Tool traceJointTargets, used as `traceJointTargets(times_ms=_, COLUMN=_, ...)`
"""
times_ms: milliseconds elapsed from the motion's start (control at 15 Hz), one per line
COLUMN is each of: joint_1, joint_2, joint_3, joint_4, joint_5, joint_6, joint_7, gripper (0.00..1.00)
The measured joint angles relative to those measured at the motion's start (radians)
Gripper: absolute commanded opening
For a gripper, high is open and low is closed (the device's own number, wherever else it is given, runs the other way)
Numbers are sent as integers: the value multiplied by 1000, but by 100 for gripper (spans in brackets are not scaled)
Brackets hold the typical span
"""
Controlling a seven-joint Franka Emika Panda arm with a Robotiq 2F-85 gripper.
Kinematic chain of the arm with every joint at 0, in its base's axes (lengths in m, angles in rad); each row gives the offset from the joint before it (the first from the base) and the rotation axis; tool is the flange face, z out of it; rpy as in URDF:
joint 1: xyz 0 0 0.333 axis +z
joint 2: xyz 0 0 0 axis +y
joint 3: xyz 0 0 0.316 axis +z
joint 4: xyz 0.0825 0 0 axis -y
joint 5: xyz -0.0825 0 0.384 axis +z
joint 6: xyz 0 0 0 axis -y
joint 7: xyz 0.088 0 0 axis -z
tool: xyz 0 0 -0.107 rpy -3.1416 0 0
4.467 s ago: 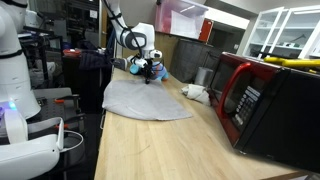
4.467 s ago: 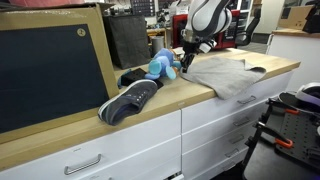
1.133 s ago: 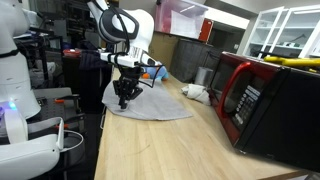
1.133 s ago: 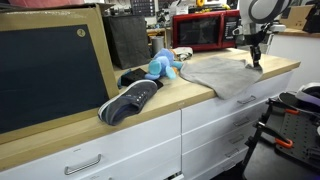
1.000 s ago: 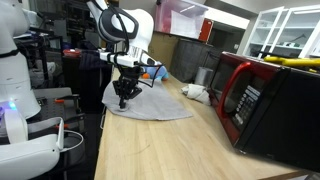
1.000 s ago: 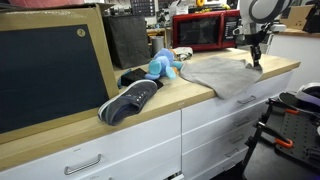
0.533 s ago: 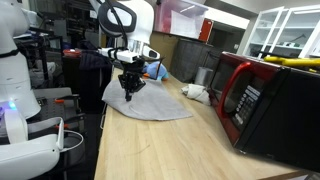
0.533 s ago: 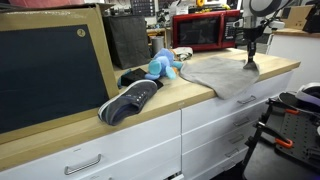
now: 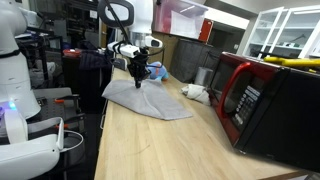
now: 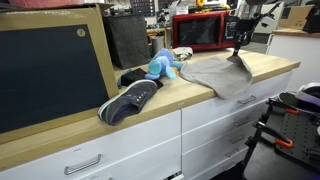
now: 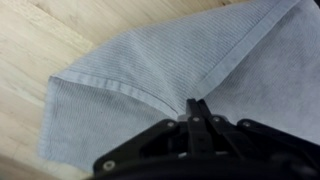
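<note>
a wooden counter [image 9: 170, 145] runs from the lower middle of an exterior view toward the upper centre. a grey cloth [image 9: 152, 103] lies spread on it, left of centre. the robot's gripper [image 9: 138, 80] hangs from the arm at the top of the frame, pointing down at the cloth's far part, its fingers clenched on a pinch of the fabric. just behind it, toward the upper centre, sits a blue plush toy [image 9: 156, 72]. a crumpled white rag [image 9: 196, 92] lies to the right of the cloth, and a red and black microwave [image 9: 268, 100] fills the right side.

in an exterior view taken along the counter's front, the gripper [image 10: 238, 47] is at the upper right. the cloth [image 10: 215, 76] rises to a small peak where the fingers hold it – the rest lies flat and droops a little over the counter's front edge. left of the cloth are the plush toy [image 10: 161, 66] and, nearer the centre left, a dark shoe [image 10: 128, 101] on its side.

the wrist view looks straight down: the closed fingertips [image 11: 196, 108] meet at the lower centre, gripping a ridge of the ribbed grey cloth [image 11: 150, 70] – creases spread out from that point. bare wood [image 11: 30, 45] shows at the upper left.
</note>
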Motion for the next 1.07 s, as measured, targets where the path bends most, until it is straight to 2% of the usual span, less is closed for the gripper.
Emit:
traceJointTargets(times_ms=333, joint_1=100, joint_2=-40, joint_3=5, joint_4=0, joint_5=182, joint_6=18, joint_7=-23, gripper=0)
traceJointTargets(times_ms=667, joint_1=213, joint_2=-131, joint_3=7, joint_4=-16, joint_5=357, joint_6=18, joint_7=-133, gripper=0)
traceJointTargets(times_ms=867, joint_1=274, joint_2=-191, joint_3=6, joint_4=-45, joint_5=420, joint_6=17, joint_7=-206, gripper=0)
traceJointTargets(times_ms=1067, joint_1=319, joint_2=-246, joint_3=4, joint_4=-92, joint_5=438, joint_6=6, joint_7=-273, gripper=0)
